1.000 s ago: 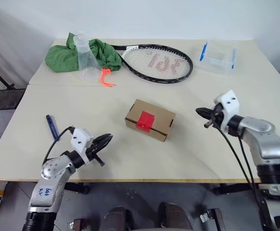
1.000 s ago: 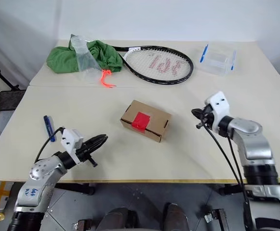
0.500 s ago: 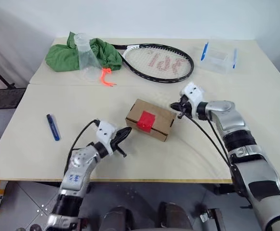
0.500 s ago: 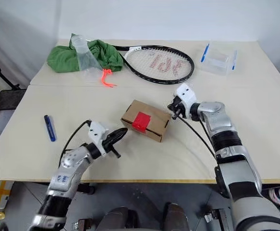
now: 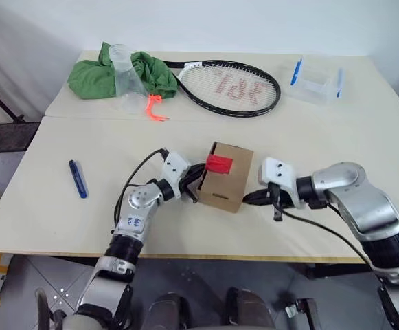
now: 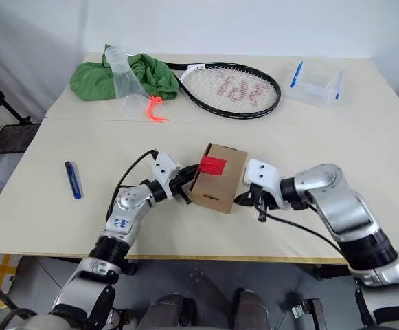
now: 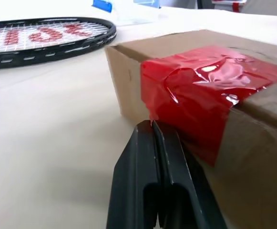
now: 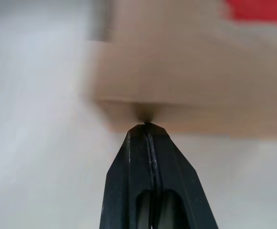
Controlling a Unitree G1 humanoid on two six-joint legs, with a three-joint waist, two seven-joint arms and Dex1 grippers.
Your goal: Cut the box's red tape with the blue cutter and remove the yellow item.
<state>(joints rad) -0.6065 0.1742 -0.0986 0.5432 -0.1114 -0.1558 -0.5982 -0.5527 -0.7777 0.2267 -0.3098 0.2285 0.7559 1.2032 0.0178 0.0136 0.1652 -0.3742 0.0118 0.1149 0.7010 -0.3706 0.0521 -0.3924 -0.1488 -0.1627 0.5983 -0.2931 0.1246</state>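
Both arms have closed in on the box (image 5: 225,177), now turned at mid-bench. Left end effector (image 7: 152,125), fingers together, touches below the red tape (image 7: 202,90); right end effector (image 8: 145,125), also together, meets the opposite side. Box likely light, stiff, prone to sliding. Blue cutter (image 5: 77,179) lies well left, untouched; grip mid-barrel. Clear container (image 5: 316,77) far right, contents unclear.

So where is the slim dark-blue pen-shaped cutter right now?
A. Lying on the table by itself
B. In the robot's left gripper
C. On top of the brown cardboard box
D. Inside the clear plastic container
A: the slim dark-blue pen-shaped cutter lies alone on the table, well apart from both shut grippers at the brown cardboard box.
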